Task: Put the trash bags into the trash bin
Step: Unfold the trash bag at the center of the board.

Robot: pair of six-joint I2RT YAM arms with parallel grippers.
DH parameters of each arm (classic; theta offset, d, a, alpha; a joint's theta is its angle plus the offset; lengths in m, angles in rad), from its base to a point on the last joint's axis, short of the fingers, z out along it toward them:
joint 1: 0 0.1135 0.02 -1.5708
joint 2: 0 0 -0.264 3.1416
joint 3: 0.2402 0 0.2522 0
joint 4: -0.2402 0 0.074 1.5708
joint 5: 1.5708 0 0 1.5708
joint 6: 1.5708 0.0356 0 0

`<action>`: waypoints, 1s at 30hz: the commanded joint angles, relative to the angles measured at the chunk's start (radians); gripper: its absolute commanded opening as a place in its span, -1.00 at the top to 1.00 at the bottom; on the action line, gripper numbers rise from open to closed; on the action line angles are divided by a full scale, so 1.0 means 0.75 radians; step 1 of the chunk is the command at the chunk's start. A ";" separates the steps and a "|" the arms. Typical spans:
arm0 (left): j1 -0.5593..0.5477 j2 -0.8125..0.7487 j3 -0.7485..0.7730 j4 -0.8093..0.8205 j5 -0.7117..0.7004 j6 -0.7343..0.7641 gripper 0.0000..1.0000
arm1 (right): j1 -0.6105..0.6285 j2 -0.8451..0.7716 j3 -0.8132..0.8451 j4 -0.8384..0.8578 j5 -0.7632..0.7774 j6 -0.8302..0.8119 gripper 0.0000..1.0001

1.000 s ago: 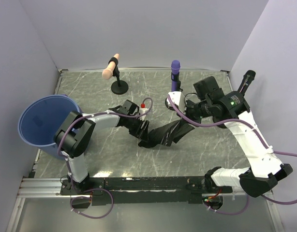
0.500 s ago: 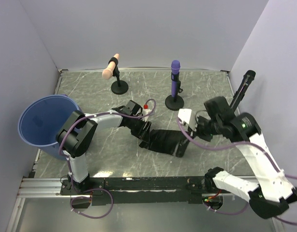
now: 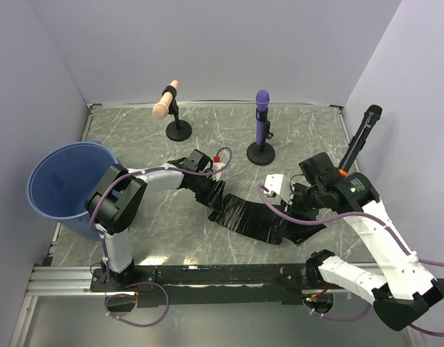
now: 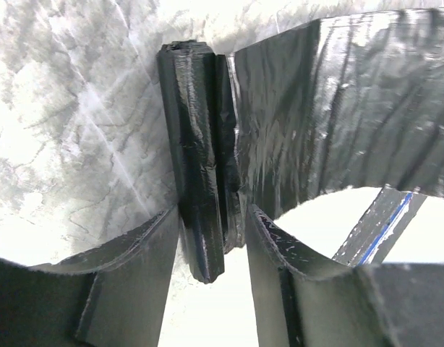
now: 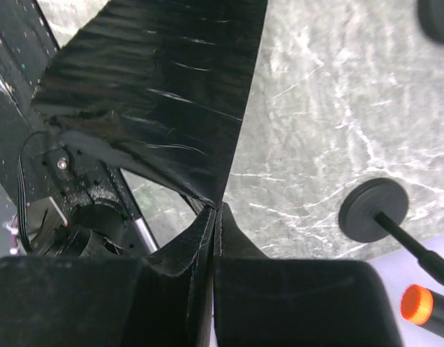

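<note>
The bin [image 3: 66, 184], a round blue plastic tub with smooth tapered walls, stands at the far left edge of the grey marbled table [image 3: 135, 137], open end up, well apart from the bag [image 3: 251, 217]. To its right the left gripper [image 3: 210, 194] is closing around the bag's near end, which is bunched there into a tight crinkled black roll [image 4: 200, 181]; the wrist view shows both dark fingers [image 4: 135, 267] still apart on either side of that roll. From there the bag spreads into a flat, glossy black film with fine creases, stretched low across the table's middle. At its right end the right gripper [image 3: 294, 220] pinches a thin corner of the sheet [image 5: 157, 94], fingers [image 5: 186, 260] pressed nearly together. Behind stand a peach mic [image 3: 166, 100], a purple mic [image 3: 262, 116] and, far right, a black mic [image 3: 359, 134], on round bases.
</note>
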 commanded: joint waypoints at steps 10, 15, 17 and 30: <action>-0.101 0.197 -0.011 -0.134 -0.369 0.027 0.20 | -0.010 0.003 -0.036 -0.280 0.022 -0.005 1.00; -0.126 0.251 0.005 -0.150 -0.408 0.025 0.56 | -0.008 -0.015 -0.059 -0.261 0.028 0.003 1.00; -0.124 0.273 0.021 -0.163 -0.381 0.039 0.73 | -0.008 -0.027 -0.081 -0.247 0.034 0.009 1.00; 0.013 -0.015 0.293 -0.271 -0.224 0.392 0.99 | -0.151 -0.015 -0.049 0.186 -0.035 0.167 -0.98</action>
